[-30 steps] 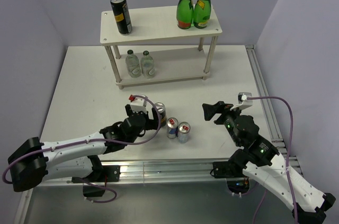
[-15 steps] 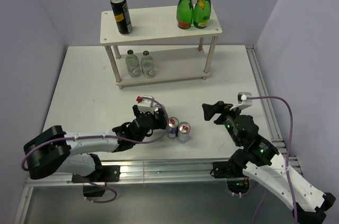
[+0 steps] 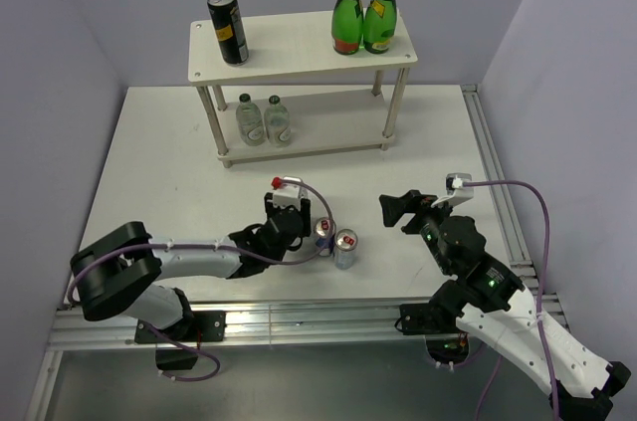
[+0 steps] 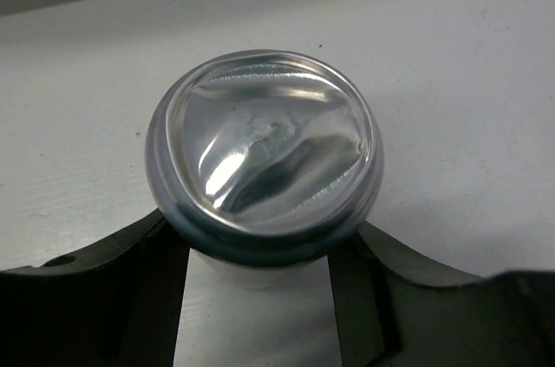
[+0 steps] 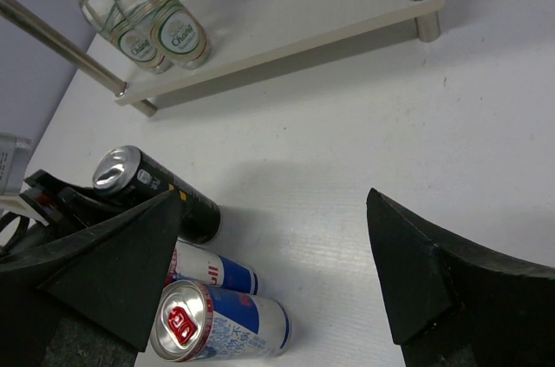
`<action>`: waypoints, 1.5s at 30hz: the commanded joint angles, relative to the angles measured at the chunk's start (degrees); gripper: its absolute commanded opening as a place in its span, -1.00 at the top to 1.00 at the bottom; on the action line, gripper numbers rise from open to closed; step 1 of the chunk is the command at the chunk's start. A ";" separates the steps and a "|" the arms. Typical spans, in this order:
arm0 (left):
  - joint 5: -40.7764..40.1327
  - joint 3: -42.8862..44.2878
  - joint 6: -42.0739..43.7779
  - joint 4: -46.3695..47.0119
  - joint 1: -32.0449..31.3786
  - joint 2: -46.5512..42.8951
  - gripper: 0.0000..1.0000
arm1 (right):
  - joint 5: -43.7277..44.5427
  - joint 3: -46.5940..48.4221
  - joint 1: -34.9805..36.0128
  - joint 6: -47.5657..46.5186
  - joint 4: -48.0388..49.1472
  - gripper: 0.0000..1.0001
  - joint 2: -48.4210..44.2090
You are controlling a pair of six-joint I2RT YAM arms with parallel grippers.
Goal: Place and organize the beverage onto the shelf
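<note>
Left wrist view: a black-and-yellow can is clasped by the left gripper, with a finger pressed against each side.
The can is stood upright on the table, just beside two silver-blue cans and well apart from the shelf, where a second black-and-yellow can and two clear bottles are seen. The right gripper is held wide, with nothing in it.

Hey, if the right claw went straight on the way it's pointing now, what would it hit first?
Most likely the shelf: the open right claw points nearly level, high over the white surface beside the black-and-yellow can. The lower board of the shelf lies beyond it, but depth is unclear.
</note>
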 commanded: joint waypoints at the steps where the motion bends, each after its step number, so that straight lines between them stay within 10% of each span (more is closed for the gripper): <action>1: -5.23 8.16 2.82 -5.48 -0.21 -6.39 0.96 | -0.15 -0.27 0.25 -0.51 2.36 -0.86 0.38; 10: -0.41 40.22 14.42 -28.17 3.56 -10.28 0.99 | 0.03 -0.44 0.25 -0.42 2.36 -0.86 -0.68; 24: 12.34 100.70 21.90 -56.31 20.70 16.52 0.99 | 0.91 -0.62 0.25 -0.25 1.83 -0.86 -3.31; 45: 13.05 98.71 21.90 -51.32 28.35 20.67 0.99 | 1.08 -0.79 0.25 -0.07 1.13 -0.87 -5.42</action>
